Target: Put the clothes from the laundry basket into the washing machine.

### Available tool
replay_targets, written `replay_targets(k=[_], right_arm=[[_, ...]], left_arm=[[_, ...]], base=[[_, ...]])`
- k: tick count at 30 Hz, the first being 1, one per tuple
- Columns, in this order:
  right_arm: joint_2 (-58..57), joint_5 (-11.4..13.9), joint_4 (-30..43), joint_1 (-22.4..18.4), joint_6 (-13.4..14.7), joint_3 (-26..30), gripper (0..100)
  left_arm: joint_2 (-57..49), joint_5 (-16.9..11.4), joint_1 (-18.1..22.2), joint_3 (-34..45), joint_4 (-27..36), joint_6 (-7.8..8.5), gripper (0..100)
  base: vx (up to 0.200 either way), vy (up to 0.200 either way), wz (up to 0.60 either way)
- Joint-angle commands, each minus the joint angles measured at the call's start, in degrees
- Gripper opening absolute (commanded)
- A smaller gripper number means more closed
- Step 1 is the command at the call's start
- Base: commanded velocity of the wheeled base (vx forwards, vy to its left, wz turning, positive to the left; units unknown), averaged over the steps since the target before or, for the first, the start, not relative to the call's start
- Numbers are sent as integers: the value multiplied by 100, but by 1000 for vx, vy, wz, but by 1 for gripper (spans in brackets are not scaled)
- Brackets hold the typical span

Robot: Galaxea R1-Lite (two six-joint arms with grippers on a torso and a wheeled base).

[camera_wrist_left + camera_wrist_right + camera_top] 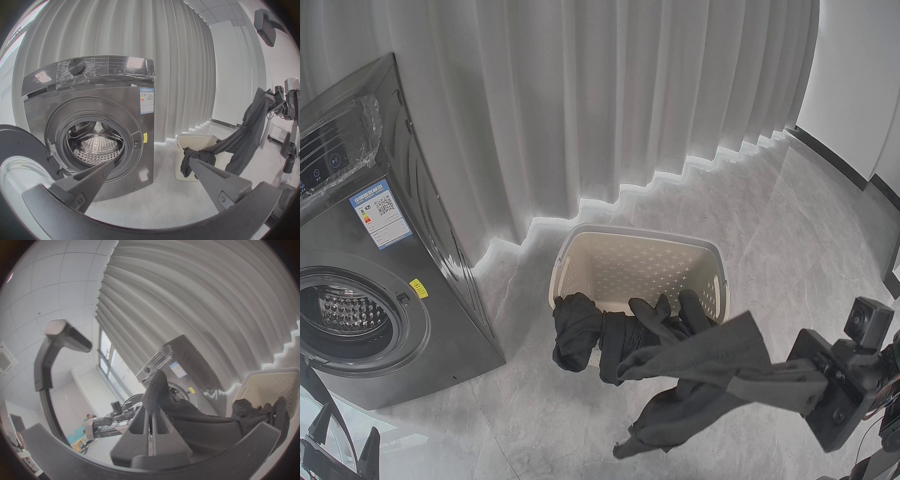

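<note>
A grey washing machine (394, 262) stands at the left with its round door (18, 156) swung open and the drum (97, 147) bare. To its right a cream laundry basket (640, 232) sits on the floor. Dark clothes (581, 325) hang bunched over its near rim. My right gripper (750, 382) is shut on a dark garment (700, 369), held up in front of the basket. The garment stretches from the basket to the fingers, with a loose end dangling toward the floor. My left gripper (150, 172) is open, low in front of the machine's opening, holding nothing.
White pleated curtains (581, 94) run behind the machine and the basket. Pale tiled floor (550, 406) lies bare between the machine and the basket. A wall with a dark skirting (837, 162) borders the right side.
</note>
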Motion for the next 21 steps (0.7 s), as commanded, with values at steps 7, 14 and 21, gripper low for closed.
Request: replay_targets(k=[7,14,21], right_arm=[[418,223,-195,-416,20,-98,0],[523,205,-195,-610,55,-274,0],[611,187,-195,-592,55,-238,0]], left_arm=[[-93,0,2,92,-1,7,100],[-93,0,2,92,-1,7,100],[-93,0,2,92,-1,-2,100]], base=[[0,0,0],[0,0,0],[-143,0,0]])
